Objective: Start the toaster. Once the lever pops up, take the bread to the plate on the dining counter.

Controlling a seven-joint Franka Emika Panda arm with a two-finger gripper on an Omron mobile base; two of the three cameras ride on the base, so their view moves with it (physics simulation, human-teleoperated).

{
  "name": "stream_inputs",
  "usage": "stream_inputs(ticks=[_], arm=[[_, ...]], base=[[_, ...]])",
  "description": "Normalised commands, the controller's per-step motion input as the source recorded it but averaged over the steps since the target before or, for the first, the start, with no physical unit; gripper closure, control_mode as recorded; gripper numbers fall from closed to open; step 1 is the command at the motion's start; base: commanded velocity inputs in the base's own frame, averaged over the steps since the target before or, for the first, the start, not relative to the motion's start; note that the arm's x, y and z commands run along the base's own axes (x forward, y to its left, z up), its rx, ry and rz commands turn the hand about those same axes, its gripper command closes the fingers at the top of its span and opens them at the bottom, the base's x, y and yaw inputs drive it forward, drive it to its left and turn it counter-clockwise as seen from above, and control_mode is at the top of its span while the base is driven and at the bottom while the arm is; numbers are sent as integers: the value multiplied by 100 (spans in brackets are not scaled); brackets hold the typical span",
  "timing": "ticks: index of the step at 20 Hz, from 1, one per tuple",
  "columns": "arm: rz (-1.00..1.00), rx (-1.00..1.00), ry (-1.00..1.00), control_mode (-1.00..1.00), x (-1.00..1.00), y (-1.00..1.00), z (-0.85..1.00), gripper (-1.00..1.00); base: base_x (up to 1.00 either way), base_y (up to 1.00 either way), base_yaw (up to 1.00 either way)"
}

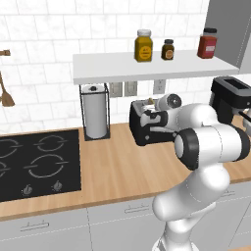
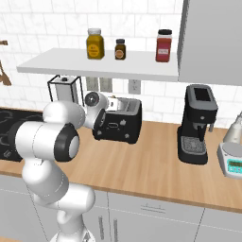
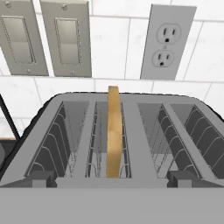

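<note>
- While the hand [image 3: 112, 179] hangs just over the toaster [image 3: 112, 144], its fingers stand spread wide with nothing between them, the two dark tips [image 3: 41, 178] sitting at the toaster's near edge.
- Seen from the base cameras, the toaster [image 2: 119, 120] is a black box on the wooden tabletop [image 2: 156, 165], against the tiled wall, with the white arm reaching to it.
- Inside the toaster, the bread [image 3: 113, 131] stands upright on edge in the second slot from the left, its tan top poking above the rim; the other slots hold nothing.
- On the white shelf [image 1: 147, 67] above stand three jars: a yellow jar [image 1: 143, 45], a small dark jar [image 1: 168, 49] and a red jar [image 1: 207, 43].
- Left of the toaster, a paper towel roll [image 1: 95, 112] stands inside a black wire holder.
- Right of the toaster is a black coffee machine [image 2: 197, 124], and beyond it a small scale [image 2: 231, 163] at the picture's edge.
- A black hob [image 1: 37, 164] is set into the tabletop at the far left.
- Behind the toaster the wall carries two switch plates [image 3: 46, 37] and a power outlet [image 3: 167, 41].
</note>
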Motion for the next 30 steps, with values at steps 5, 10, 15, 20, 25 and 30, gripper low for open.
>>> stream_inputs(ticks=[5,10,15,20,25,30], arm=[[0,0,0,-100,0,0,0,-100],[0,0,0,-100,0,0,0,-100],[0,0,0,-100,0,0,0,-100],[0,0,0,-100,0,0,0,-100],[0,0,0,-100,0,0,0,-100],[0,0,0,-100,0,0,0,-100]], base=[[0,0,0],[0,0,0],[0,0,0],[0,0,0],[0,0,0],[0,0,0]])
